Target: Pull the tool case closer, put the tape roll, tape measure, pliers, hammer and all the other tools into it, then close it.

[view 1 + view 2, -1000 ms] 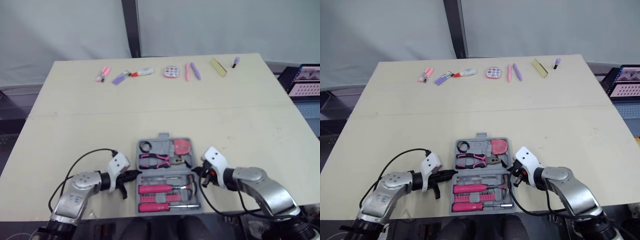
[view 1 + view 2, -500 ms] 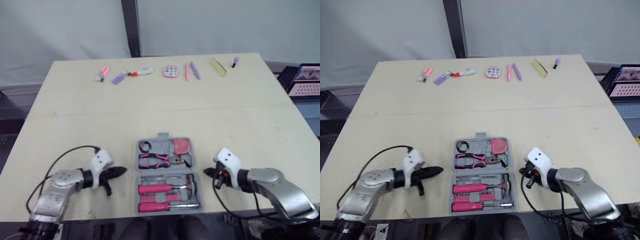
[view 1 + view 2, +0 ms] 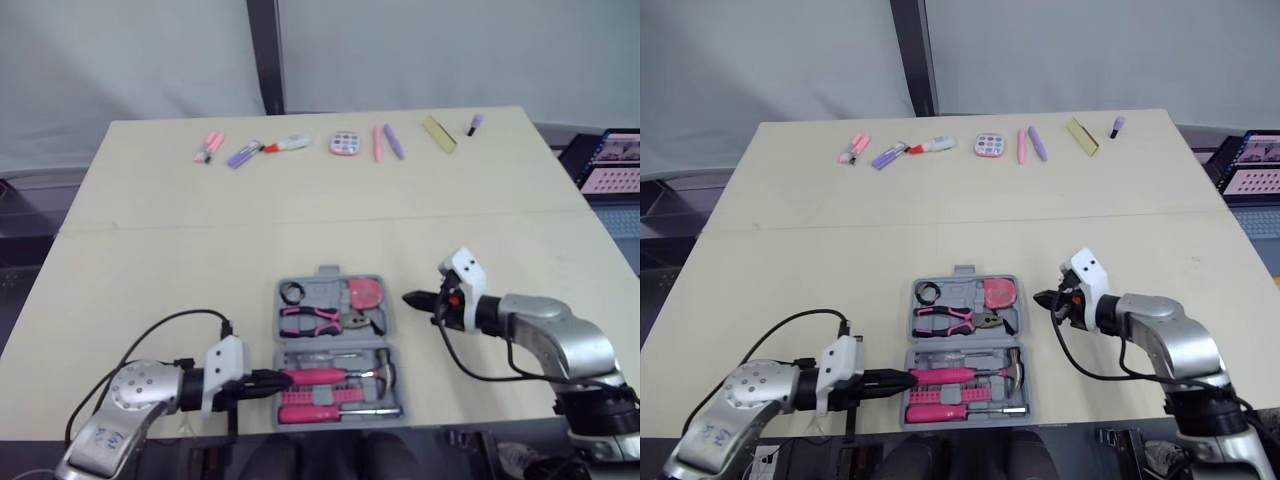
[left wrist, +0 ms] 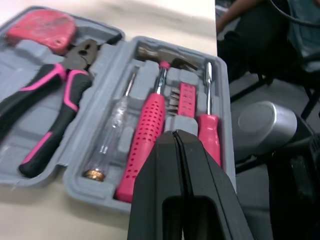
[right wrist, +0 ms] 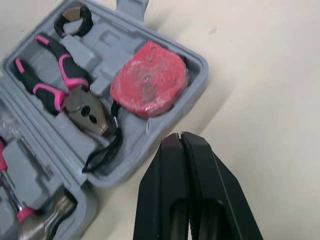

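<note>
A: Head cam first. Edges, room?
B: Tool case (image 3: 327, 272) lies open and flat, approx centre, near the table (image 3: 150, 230) front edge. Bare top on both sides of it. Wide bare band btw it and the row of small items (image 3: 343, 143) along the back edge. A screen (image 3: 612, 160) sits off the table's R side.
A: Grippers?
B: L gripper (image 3: 270, 379) is low at the case's L rim, tip at the near half by the hammer (image 3: 318, 377) handle. R gripper (image 3: 409, 298) is R of the case, level w/ the far half, apart from it, over bare table.
A: Vs 0.5 s ago?
B: L was out left, well apart from the case; now its tip is at it. R was beside the near half; now it's further up the table. Case is in the same spot, same contents.
A: Contents?
B: Far half: tape roll (image 3: 291, 292), pliers (image 3: 310, 320), tape measure (image 3: 365, 293). Near half: hammer + screwdrivers.
A: L wrist?
B: Fingers pressed together, nothing btw them. Tip is over the near half, btw the hammer handle and the pink screwdriver (image 4: 209, 131). Also there: bit strip (image 4: 186, 100) and clear-handled screwdriver (image 4: 111, 132), each in its own slot. Table edge runs just beyond the case rim.
A: R wrist?
B: Jaws closed too, empty. Tip is over bare table just beside the case corner w/ the tape measure. Tape roll is in the other far corner slot, pliers btw. A black cord (image 5: 107, 150) loops beside the pliers' head.
</note>
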